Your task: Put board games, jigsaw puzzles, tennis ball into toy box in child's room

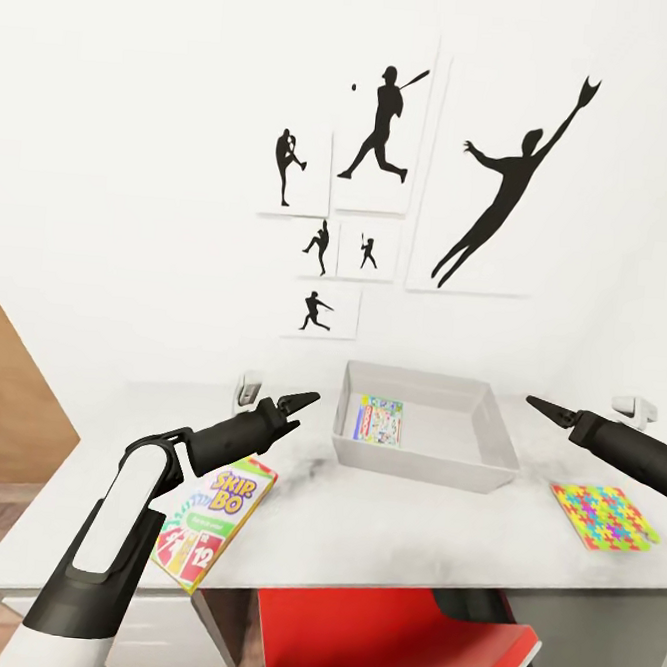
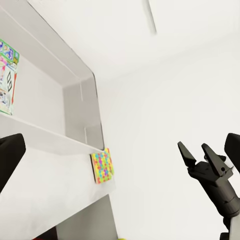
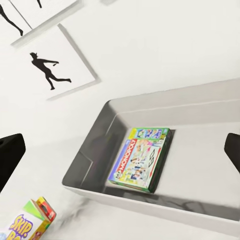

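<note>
Both arms hang over the table (image 1: 389, 518), and the Skip-Bo box (image 1: 213, 520) lies at lower left of the head view, directly under the left arm. The left gripper (image 1: 303, 402) points toward the toy box (image 1: 423, 466); its fingers are spread wide open, holding nothing. So the game sits back and below those fingers, its long axis running diagonally toward the table's front edge — one corner seems to overhang.

The right gripper (image 1: 537, 403) looks open and empty too, hovering above the jigsaw puzzle (image 1: 602, 515), a thin flat square of bright interlocking pieces at right.

The Monopoly box (image 3: 141, 158) already lies flat inside the pale grey bin — smooth sloping walls, rounded rim. Glossy cardboard on a slick top: likely a tricky flat pick, and the left arm is nearer.
</note>
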